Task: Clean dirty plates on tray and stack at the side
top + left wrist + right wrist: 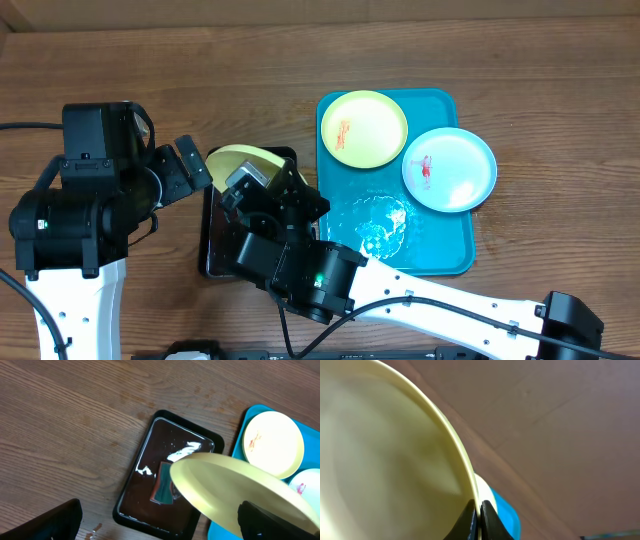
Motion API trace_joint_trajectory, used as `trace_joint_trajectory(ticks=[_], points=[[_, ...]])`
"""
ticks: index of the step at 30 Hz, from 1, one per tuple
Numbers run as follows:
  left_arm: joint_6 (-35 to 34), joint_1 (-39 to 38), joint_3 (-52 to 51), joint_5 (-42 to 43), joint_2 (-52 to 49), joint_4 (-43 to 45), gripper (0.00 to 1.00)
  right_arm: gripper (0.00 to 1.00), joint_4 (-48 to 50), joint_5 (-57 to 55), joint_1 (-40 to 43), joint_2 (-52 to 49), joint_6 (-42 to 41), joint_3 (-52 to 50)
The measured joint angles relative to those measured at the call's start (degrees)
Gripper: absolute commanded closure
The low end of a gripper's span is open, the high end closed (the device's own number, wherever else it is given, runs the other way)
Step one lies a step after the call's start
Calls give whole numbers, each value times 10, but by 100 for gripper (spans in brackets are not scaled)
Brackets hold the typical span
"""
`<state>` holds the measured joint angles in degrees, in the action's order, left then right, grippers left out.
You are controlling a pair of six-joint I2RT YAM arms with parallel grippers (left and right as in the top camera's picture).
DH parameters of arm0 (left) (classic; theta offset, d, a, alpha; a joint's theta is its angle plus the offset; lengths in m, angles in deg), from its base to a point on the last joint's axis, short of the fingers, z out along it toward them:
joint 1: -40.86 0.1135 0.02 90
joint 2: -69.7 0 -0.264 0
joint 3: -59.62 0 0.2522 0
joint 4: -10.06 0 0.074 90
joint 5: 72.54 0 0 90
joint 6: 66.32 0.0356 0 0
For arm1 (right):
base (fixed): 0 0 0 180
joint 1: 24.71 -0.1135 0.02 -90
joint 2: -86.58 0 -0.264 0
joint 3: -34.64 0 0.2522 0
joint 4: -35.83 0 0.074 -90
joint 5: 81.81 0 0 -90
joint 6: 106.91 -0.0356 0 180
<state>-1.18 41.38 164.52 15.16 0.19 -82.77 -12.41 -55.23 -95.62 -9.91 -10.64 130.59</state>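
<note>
My right gripper (262,188) is shut on the rim of a pale yellow-green plate (238,160) and holds it tilted over the black tray of dark liquid (212,240). In the right wrist view both fingers (477,515) pinch the plate's edge (385,460). The left wrist view shows this plate (240,490) hovering above the black tray (165,414). My left gripper (192,170) is open and empty just left of the plate; its fingers (160,527) frame the bottom of its view. A second yellow-green plate (363,128) and a light blue plate (450,168), both with orange-red smears, lie on the turquoise tray (440,250).
A teal sponge (162,490) lies in the dark liquid with white glare beside it. A puddle of water (382,225) sits on the turquoise tray's near half. Bare wooden table surrounds both trays. A few drops wet the wood near the black tray's corner (95,530).
</note>
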Motion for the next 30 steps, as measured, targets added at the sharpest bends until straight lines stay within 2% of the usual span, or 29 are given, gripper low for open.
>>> trace_joint_trajectory(ticks=[9, 14, 18, 22, 24, 30], points=[[0, 0, 0, 0, 0, 0, 0, 96, 5, -23, 23, 0, -5, 0], [0, 0, 0, 0, 0, 0, 0, 96, -11, 18, 22, 0, -20, 1], [0, 0, 0, 0, 0, 0, 0, 96, -41, 61, 30, 0, -89, 2], [0, 0, 0, 0, 0, 0, 0, 96, -78, 188, 84, 0, -196, 3], [0, 0, 0, 0, 0, 0, 0, 96, -83, 281, 137, 0, -243, 3], [0, 0, 0, 0, 0, 0, 0, 96, -92, 563, 322, 19, -312, 3]])
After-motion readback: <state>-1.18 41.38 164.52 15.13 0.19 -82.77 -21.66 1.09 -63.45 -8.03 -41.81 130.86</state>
